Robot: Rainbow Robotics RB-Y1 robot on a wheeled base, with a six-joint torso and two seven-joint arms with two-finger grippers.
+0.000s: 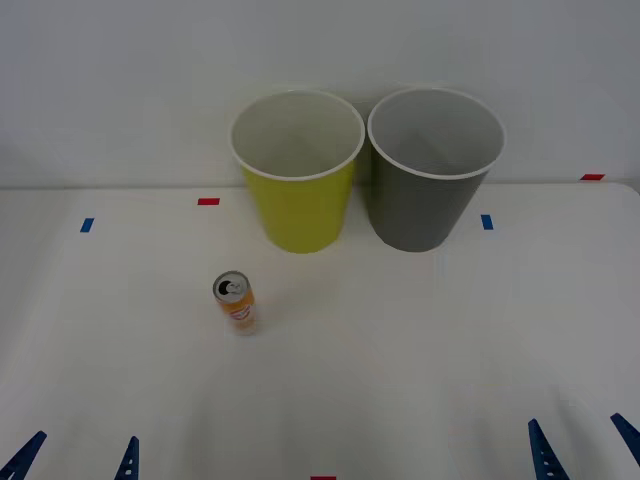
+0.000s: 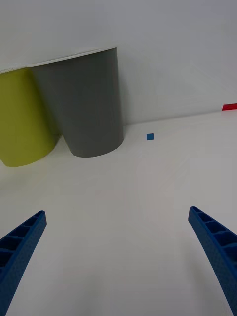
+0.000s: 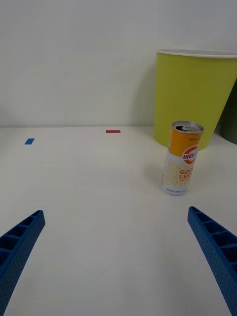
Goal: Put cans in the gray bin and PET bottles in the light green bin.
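The can stands upright on the white table, open at the top, at about 9 o'clock from the middle of the table. The green bin is at 1 o'clock from the can and well apart from it. The gray bin sits just beside the green bin, at 3 o'clock from it.

We think the job is only starting, since the can is not picked up yet. Our left gripper waits at 7 o'clock from the can with its fingers wide apart and holds nothing. Our right gripper waits near the table's front edge, also spread wide and holding nothing.

Next we need to reach the left gripper to the can, squeeze it, and carry it to the gray bin.

Small blue and red tape marks dot the table. A plain pale wall stands behind.
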